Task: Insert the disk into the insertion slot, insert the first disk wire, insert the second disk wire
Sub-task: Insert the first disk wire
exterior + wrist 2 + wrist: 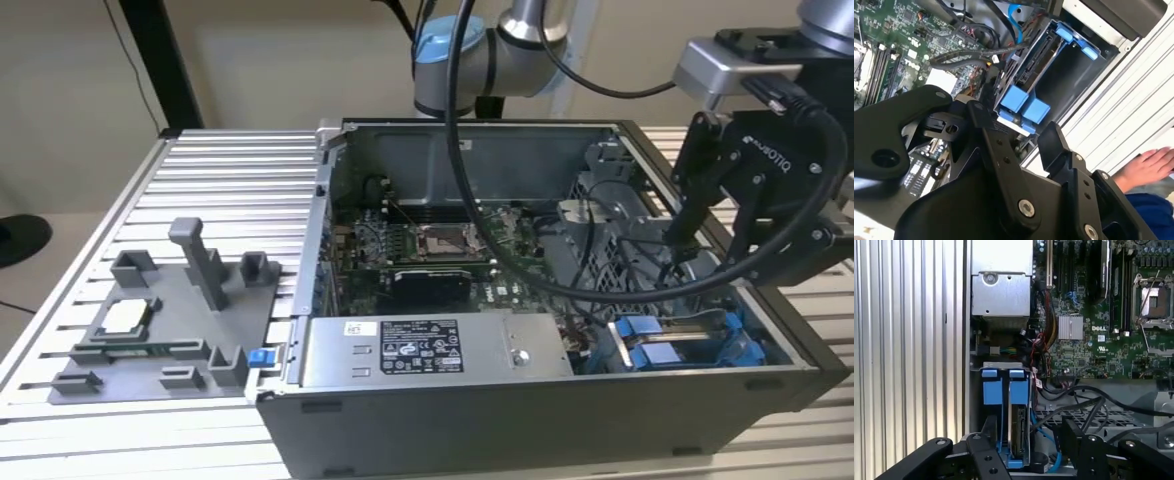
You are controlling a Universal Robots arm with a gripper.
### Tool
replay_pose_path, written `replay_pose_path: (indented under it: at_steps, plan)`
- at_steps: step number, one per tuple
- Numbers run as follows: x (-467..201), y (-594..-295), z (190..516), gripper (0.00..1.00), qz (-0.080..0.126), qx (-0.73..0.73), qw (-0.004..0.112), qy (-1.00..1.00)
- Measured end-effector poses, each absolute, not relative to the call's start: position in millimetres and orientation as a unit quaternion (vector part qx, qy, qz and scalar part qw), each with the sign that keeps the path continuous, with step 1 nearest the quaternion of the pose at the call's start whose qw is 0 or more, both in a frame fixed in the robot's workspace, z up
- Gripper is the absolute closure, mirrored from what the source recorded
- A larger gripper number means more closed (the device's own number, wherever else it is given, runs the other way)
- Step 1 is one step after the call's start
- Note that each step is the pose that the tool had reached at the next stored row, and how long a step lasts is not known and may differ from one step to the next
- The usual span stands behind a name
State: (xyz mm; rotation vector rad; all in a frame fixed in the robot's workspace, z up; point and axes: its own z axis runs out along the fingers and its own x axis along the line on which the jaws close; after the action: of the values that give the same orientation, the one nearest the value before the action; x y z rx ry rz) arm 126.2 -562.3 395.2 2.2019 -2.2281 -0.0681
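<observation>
"Since the count starts at the task's thing: item one, the disk?"

"Item one: the disk (1017, 427), seen on edge, clipped in its blue carrier (991, 390). It stands in the insertion slot (1074, 80) of the drive cage (1079, 416), in the corner of the computer case (534, 420) on the exterior view's right. Whether it is fully home, I cannot tell."

"Item two, your gripper?"

"My gripper (1028, 424): spread wide, holding nothing. One finger (989, 427) stands just beside the carrier, the other (1070, 432) apart from it. The disk lies between them."

"Bearing?"

"By the exterior view, the disk is below me. Its long axis runs from the two blue tabs (1024, 107) back toward my wrist. My fingers stand one on each side of that axis, so the carrier's thin way lies across my opening."

"Item three, wires?"

"One blue cable (1015, 22) and several black cables (1074, 390), near the cage. Which of them are the disk wires, and whether any is plugged in, I cannot tell."

"Item four, surroundings?"

"Motherboard (427, 250) and power supply (334, 360) inside the case. Ridged table (227, 180) beneath. Grey fixture (160, 330) on the exterior view's left, well apart from me. One person's hand (1149, 167), resting on the table beyond the case wall."
</observation>
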Motion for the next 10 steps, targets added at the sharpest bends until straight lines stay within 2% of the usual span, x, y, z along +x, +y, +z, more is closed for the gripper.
replay_pose_path:
  at_steps: [5,10]
  plan:
    - [126,-553,392,0.0,-0.003,0.711,-0.006,-0.703]
    - [125,-545,390,0.0,0.011,0.718,-0.005,-0.696]
